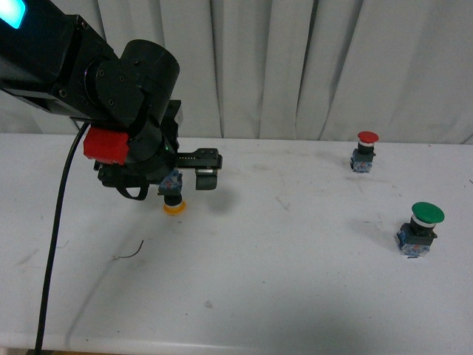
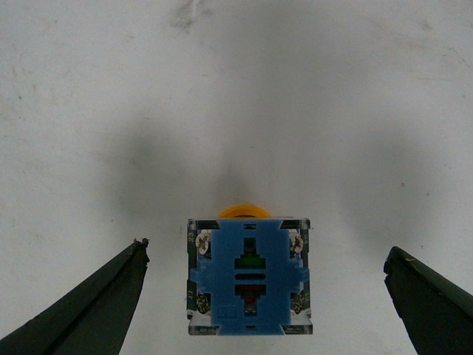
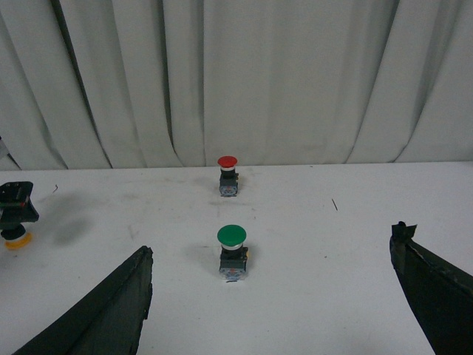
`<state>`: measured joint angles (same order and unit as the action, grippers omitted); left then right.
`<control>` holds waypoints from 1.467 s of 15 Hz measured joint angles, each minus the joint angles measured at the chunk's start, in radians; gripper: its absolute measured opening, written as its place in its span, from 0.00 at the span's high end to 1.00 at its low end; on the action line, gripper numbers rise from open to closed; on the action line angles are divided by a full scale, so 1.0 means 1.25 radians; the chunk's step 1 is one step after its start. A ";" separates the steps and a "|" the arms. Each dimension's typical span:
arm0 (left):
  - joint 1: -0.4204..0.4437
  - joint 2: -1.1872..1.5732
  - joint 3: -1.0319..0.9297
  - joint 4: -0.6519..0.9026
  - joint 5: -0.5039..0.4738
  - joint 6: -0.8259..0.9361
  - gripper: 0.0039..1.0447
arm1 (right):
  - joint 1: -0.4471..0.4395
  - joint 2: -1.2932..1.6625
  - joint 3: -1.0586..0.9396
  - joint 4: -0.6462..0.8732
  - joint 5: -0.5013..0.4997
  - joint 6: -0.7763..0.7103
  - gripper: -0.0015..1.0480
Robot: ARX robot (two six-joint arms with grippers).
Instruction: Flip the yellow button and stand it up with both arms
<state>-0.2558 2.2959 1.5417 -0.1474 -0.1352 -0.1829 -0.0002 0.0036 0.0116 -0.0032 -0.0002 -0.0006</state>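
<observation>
The yellow button (image 1: 174,206) stands upside down on the white table (image 1: 295,296), orange-yellow cap on the surface and blue base (image 2: 248,277) facing up. My left gripper (image 2: 266,259) hovers directly over it, open, with its black fingers (image 2: 111,296) wide on either side of the base and touching nothing. The front view shows the left arm (image 1: 133,96) reaching in from the upper left. My right gripper (image 3: 271,240) is open and empty, high over the table, and does not show in the front view. Its camera catches the yellow button (image 3: 16,239) far off at the edge.
A green-capped button (image 1: 421,229) stands upright at the right, and a red-capped button (image 1: 364,151) stands farther back. A black cable (image 1: 53,259) hangs down the left side. A thin wire scrap (image 1: 130,254) lies near the yellow button. White curtains (image 1: 310,66) close off the back.
</observation>
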 joint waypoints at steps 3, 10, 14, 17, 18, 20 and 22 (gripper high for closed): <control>0.002 0.002 0.000 0.023 -0.003 0.000 0.15 | 0.000 0.000 0.000 0.000 0.000 0.000 0.06; 0.002 0.002 0.000 0.023 -0.005 0.000 0.40 | 0.000 0.000 0.000 0.000 0.000 0.000 0.06; 0.001 0.001 0.000 0.022 -0.009 -0.001 0.65 | 0.000 0.000 0.000 0.000 0.000 0.000 0.06; -0.005 -0.014 -0.015 0.031 0.002 0.004 0.66 | 0.000 0.000 0.000 0.000 0.000 0.000 0.06; -0.008 -0.028 -0.031 0.041 0.009 0.005 0.66 | 0.000 0.000 0.000 0.000 0.000 0.000 0.06; -0.018 -0.103 -0.100 0.085 0.056 0.017 0.66 | 0.000 0.000 0.000 0.000 0.000 0.000 0.06; -0.041 -0.226 -0.194 0.131 0.113 0.042 0.66 | 0.000 0.000 0.000 0.000 0.000 0.000 0.06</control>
<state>-0.3073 2.0136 1.2991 0.0166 0.0055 -0.1303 -0.0002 0.0036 0.0116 -0.0036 -0.0002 -0.0006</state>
